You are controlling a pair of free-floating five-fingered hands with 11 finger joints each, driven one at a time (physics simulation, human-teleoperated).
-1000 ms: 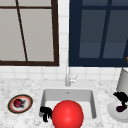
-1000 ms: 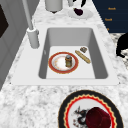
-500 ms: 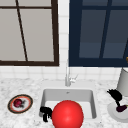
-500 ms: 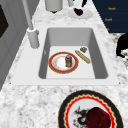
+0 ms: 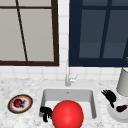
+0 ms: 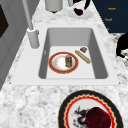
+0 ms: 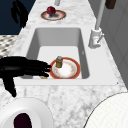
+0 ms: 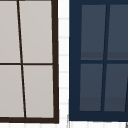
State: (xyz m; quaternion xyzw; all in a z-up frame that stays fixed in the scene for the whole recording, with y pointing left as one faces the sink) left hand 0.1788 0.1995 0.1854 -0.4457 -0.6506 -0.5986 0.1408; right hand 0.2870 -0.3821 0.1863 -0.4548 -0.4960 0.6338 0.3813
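Note:
My right hand (image 5: 110,96) hovers open over the counter right of the sink (image 5: 67,95), its straight fingers (image 7: 40,68) reaching over the basin's edge. Just beside it a white plate (image 5: 115,113) holds a dark purple item (image 5: 121,108). My left hand (image 5: 45,111) hangs at the sink's front left corner with relaxed fingers, holding nothing. A large red ball (image 5: 67,115) shows low in the front view, before the basin. In the basin lies a red-rimmed plate (image 6: 57,63) with a small jar (image 6: 68,60) on it, next to a breadstick (image 6: 83,56).
A patterned plate (image 5: 27,106) with a dark red fruit (image 5: 18,103) sits on the counter left of the sink. The faucet (image 5: 67,78) stands at the back rim. A pale canister (image 5: 123,82) stands at the far right, behind the white plate.
My right hand has drifted a little to the left, towards the sink. The left hand and the dishes have stayed where they were.

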